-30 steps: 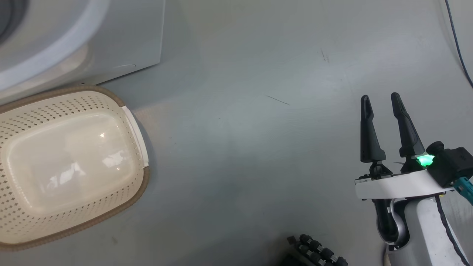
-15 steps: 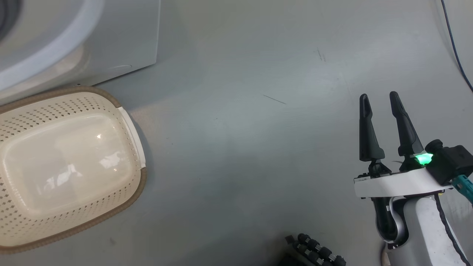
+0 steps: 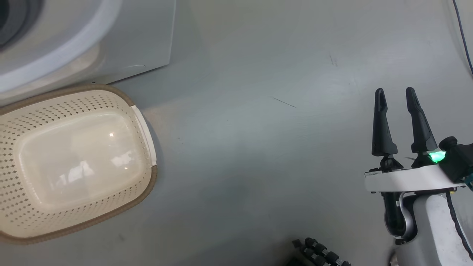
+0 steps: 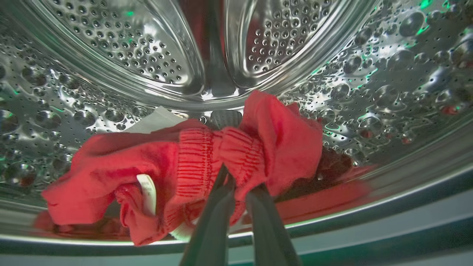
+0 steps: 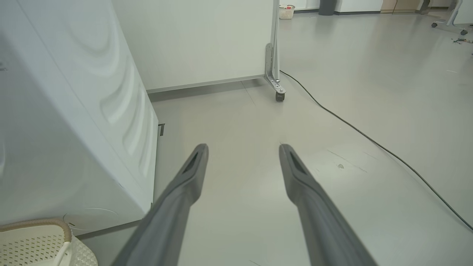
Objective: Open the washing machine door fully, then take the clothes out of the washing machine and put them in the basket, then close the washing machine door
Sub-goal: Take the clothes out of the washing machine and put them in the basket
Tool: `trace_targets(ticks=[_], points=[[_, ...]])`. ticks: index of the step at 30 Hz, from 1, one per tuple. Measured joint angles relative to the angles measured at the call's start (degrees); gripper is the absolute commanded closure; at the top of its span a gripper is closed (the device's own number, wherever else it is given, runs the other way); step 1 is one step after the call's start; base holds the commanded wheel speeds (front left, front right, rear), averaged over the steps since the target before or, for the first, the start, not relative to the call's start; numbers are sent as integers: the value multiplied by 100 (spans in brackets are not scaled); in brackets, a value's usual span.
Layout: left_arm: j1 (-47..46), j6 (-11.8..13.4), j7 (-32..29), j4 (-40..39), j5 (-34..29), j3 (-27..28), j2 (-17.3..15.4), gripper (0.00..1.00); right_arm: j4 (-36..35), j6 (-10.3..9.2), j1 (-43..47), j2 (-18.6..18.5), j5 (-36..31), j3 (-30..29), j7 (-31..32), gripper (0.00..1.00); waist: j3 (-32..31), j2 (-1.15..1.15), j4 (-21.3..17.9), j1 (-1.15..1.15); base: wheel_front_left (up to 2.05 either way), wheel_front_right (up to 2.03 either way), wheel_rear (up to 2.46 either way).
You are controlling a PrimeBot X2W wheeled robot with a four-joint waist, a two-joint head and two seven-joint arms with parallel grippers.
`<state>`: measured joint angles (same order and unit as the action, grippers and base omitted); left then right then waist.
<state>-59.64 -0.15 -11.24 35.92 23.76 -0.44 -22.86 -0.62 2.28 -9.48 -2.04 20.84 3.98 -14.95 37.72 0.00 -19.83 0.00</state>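
Inside the washing machine's steel drum (image 4: 111, 55) lie the red clothes (image 4: 111, 166), with a white tag showing. My left gripper (image 4: 238, 181) is shut on a ribbed red fold of them near the drum mouth; its fingertips are buried in the cloth. The washing machine (image 3: 129, 40) fills the top left of the head view, and its white side (image 5: 74, 111) shows in the right wrist view. The cream basket (image 3: 152, 177) sits empty on the floor in front of it, with a corner (image 5: 37, 240) also seen. My right gripper (image 3: 396, 98) (image 5: 244, 155) hangs open over bare floor. The washing machine door is out of view.
Grey floor (image 3: 258, 147) spreads between the basket and my right arm. A black cable (image 5: 369, 136) runs across the floor at the right. A white partition on a castor (image 5: 279, 96) stands behind the machine. A dark ribbed part of my base (image 3: 321, 255) is at the bottom edge.
The whole head picture has shifted a little to the right, so the camera moved. The basket stays empty and the right gripper stays open in the same pose.
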Motion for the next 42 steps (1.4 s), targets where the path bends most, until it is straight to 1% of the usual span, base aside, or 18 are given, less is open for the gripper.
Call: trace_targets(ticks=[5,15,23,30,35,38,42], points=[[390,-21,504,-163,31,47,152,100,-11,0,0,0,-74,-66,0,0,-91,0,139,0,0,0,0],[1337,-20,1575,-653,177,152,675,100,-18,10,5,-1,-302,-223,0,0,-354,0,421,-1,0,0,0],[2011,-20,2318,-1078,168,31,1043,100,9,30,73,-2,-447,-307,0,0,-633,0,643,0,0,0,0],[2535,-20,2501,-1368,99,-54,1216,100,71,68,177,-3,-545,-313,0,0,-906,0,775,-1,0,0,0],[2881,-13,2551,-1763,-34,-109,1388,100,143,75,318,-2,-601,-331,0,0,-1155,0,867,-1,0,0,0],[3075,-7,2552,-2011,-86,-155,1492,100,160,116,375,-3,-648,-368,0,0,-1312,0,918,-1,0,0,0],[3296,55,2569,-2383,-167,-186,1581,100,191,118,516,-5,-688,-398,1,0,-1522,0,995,-1,0,0,0]])
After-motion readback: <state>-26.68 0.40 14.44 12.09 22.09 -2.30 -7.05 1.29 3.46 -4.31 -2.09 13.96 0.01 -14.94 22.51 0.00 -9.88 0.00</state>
